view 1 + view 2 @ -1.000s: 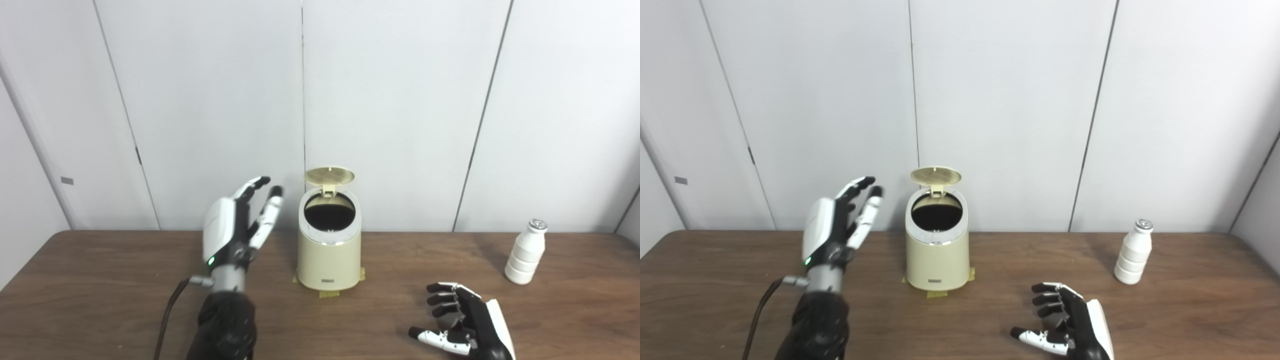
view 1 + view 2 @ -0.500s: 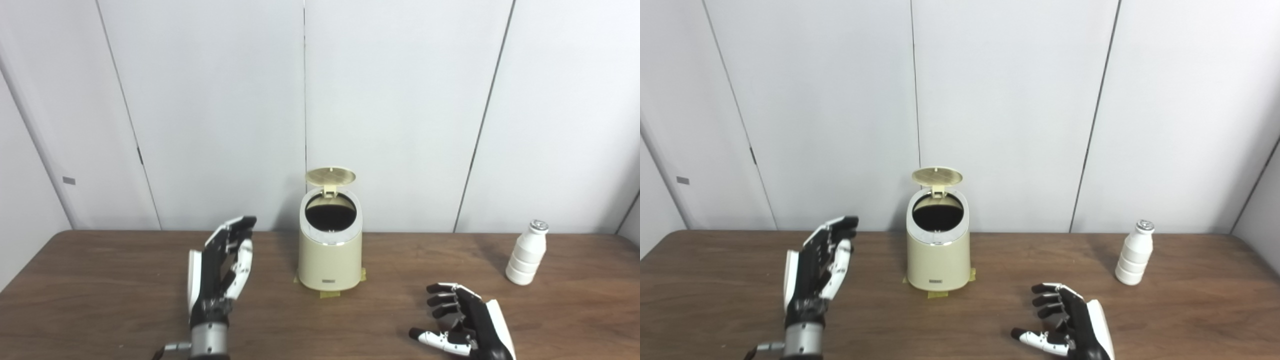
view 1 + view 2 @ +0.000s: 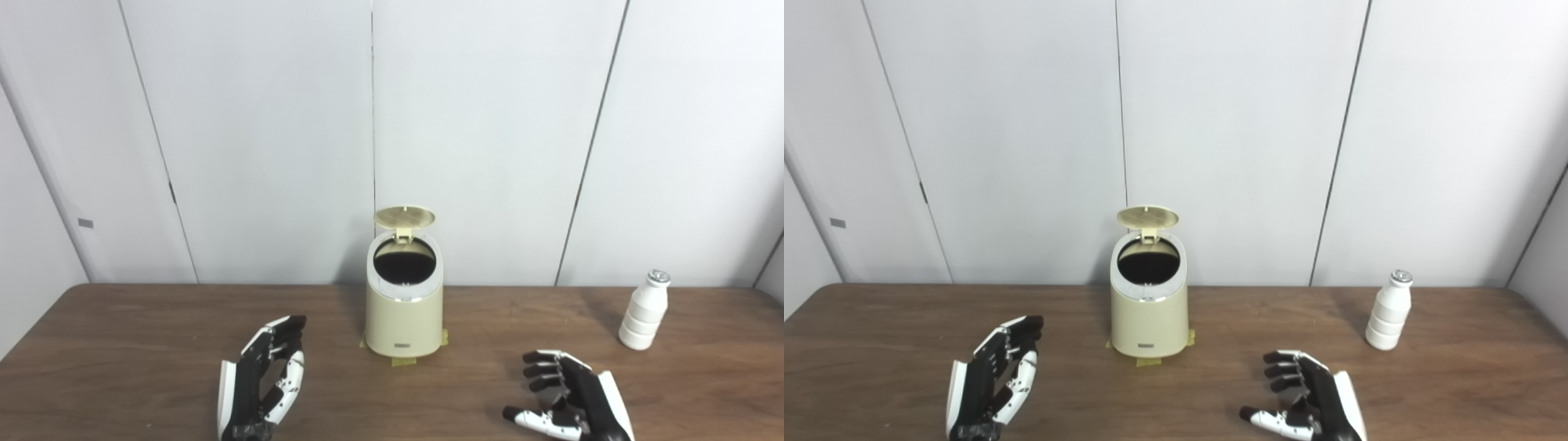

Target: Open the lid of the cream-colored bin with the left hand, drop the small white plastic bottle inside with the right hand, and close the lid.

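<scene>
Left eye view, left robot hand [image 3: 260, 383]: empty, fingers part curled, near left.
Right robot hand [image 3: 569, 401]: empty, fingers apart, near right.
Bin [image 3: 404, 306]: centre of tabletop [image 3: 122, 343], lid [image 3: 404, 216] up.
Bottle [image 3: 643, 310]: upright, far right.

We see the cream-colored bin [image 3: 403, 312] upright at the table's middle, near the back edge, w/ yellow tape bits under its base. Its round lid [image 3: 404, 215] is open, tilted back on the rear hinge, and the inside looks dark. The small white plastic bottle [image 3: 643, 310] stands upright, ribbed body, silver cap, well apart to the bin's right.
</scene>
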